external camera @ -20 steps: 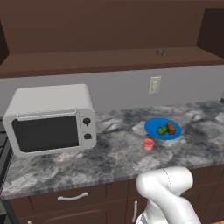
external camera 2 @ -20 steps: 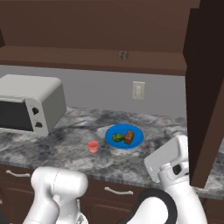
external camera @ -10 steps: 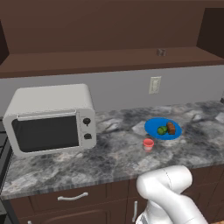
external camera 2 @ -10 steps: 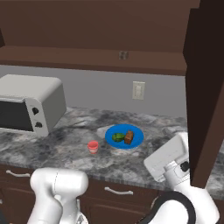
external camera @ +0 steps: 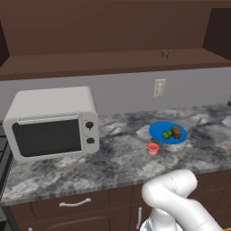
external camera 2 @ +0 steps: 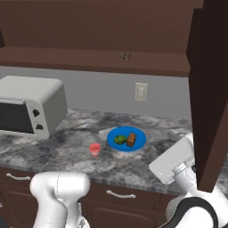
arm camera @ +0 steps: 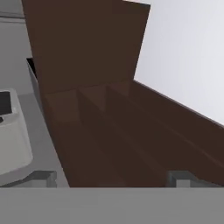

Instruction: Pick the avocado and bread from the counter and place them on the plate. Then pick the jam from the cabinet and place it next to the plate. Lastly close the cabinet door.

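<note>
1. I found the avocado [external camera 2: 119,140] and the bread [external camera 2: 131,139] already lying side by side on the plate [external camera 2: 138,144], well off to the hand's left on the surface [external camera 2: 67,149].
2. The jam [external camera 2: 94,149] stood on the surface just beside the plate, on the plate's far side from the hand. In my judgement that left only the closing of the cabinet door [external camera 2: 209,89].
3. The hand [arm camera: 111,183] sat low at the right of the right base view, close beside the open door panel, with its fingers [arm camera: 41,177] spread wide apart and nothing between them.
4. Through the hand camera I looked along the open cabinet's shelves, toward a brown panel at the far end; I could not tell whether either finger touched the door.
5. The cabinet [external camera: 113,61] shelf ran above and to the hand's left, with a small grey item [external camera: 166,54] on it that I could not identify.
6. Next move, as I judged it: press the hand against the door's face and sweep it leftward toward the cabinet front. I could not make out the handle.
</note>
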Controlling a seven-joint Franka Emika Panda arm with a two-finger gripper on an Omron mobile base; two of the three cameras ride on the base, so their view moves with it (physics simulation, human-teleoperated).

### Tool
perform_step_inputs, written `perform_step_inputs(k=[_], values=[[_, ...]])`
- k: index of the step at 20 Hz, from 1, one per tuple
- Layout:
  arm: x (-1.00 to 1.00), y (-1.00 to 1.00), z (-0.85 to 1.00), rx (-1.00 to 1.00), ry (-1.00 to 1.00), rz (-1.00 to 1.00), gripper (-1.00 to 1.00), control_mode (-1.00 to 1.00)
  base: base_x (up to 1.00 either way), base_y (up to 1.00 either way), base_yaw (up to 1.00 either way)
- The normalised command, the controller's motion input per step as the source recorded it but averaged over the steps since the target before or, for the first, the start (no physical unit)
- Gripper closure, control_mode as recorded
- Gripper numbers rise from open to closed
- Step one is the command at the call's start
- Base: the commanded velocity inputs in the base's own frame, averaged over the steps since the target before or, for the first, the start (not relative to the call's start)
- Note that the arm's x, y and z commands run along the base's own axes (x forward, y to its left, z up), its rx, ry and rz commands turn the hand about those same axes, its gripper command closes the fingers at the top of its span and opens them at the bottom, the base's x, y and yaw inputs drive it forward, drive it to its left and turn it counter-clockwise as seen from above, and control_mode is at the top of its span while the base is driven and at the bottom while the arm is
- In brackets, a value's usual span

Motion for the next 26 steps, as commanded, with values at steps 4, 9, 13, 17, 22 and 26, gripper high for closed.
perform_step_inputs(k=[4, 9, 13, 17, 22, 26], values=[[-0.07, -0.13, 0.0, 0.02, -0.11, 0.12, -1.0, -1.0, 0.0, 0.0, 0.0], [-0.07, -0.12, 0.02, 0.01, -0.05, 0.1, -1.0, -1.0, 0.0, 0.0, 0.0], [0.0, 0.0, -0.13, 0.0, 0.0, 0.11, -1.0, -1.0, 0.0, 0.0, 0.0], [0.0, 0.0, -0.17, 0.0, 0.01, 0.11, -1.0, -1.0, 0.0, 0.0, 0.0], [0.0, 0.0, -0.16, 0.0, 0.01, 0.11, -1.0, -1.0, 0.0, 0.0, 0.0], [0.0, -0.22, 0.0, 0.02, 0.0, 0.07, -1.0, -1.0, 0.0, 0.0, 0.0]])
